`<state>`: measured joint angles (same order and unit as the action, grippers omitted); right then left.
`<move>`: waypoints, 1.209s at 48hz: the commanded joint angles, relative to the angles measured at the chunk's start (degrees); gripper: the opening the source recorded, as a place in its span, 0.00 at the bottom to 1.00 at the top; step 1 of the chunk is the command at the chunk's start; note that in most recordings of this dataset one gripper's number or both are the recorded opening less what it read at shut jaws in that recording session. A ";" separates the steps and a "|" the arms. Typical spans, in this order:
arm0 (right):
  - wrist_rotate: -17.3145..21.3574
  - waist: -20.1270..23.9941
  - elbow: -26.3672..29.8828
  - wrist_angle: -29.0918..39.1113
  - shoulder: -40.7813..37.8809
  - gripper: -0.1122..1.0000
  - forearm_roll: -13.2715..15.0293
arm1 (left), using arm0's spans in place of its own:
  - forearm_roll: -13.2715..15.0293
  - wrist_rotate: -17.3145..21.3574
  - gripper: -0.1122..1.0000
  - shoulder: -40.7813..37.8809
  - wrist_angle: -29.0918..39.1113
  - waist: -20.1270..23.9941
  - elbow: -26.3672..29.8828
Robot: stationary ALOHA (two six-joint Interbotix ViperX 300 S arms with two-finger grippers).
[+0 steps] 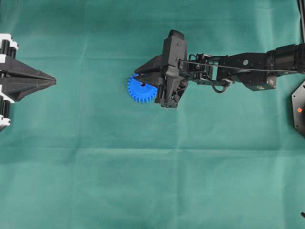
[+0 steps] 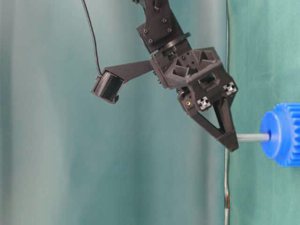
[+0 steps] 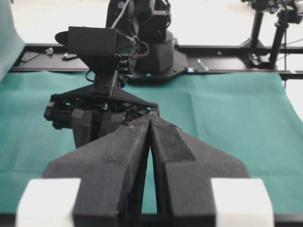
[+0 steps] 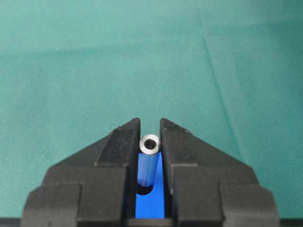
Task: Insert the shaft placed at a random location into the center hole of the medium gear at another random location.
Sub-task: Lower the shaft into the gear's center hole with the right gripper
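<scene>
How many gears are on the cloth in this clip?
1. The medium gear, blue, lies near the middle of the green cloth, partly under the right tool, which holds the shaft at its center hole.

medium gear [image 2: 283,134] | cut off at table-level edge (right side) | center hole partly hidden by shaft [image 2: 252,137]

Robotics lab: green cloth [image 1: 143,181] on bench, camera stands [image 3: 279,28] behind.

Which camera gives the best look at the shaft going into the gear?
The table-level view: the shaft shows side-on, running from the right hand into the hub of the medium gear. The right wrist view shows it end-on between the fingers, above the hole. Overhead, the hand hides it. The left wrist view shows none of it.
</scene>
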<state>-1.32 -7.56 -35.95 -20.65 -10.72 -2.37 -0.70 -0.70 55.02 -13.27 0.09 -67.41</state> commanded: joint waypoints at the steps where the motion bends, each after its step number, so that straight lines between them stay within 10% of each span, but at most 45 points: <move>1: -0.53 -0.26 0.79 -0.53 0.62 0.22 0.00 | -0.18 0.00 0.10 -0.44 -0.18 0.00 1.14; 58: 0.18 0.26 0.09 -0.62 0.62 0.22 -0.70 | -0.18 -0.09 0.10 -0.44 0.00 0.00 1.05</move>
<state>-1.32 -7.29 -36.91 -20.83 -10.99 -2.72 -0.70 -0.70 55.02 -13.01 0.09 -67.41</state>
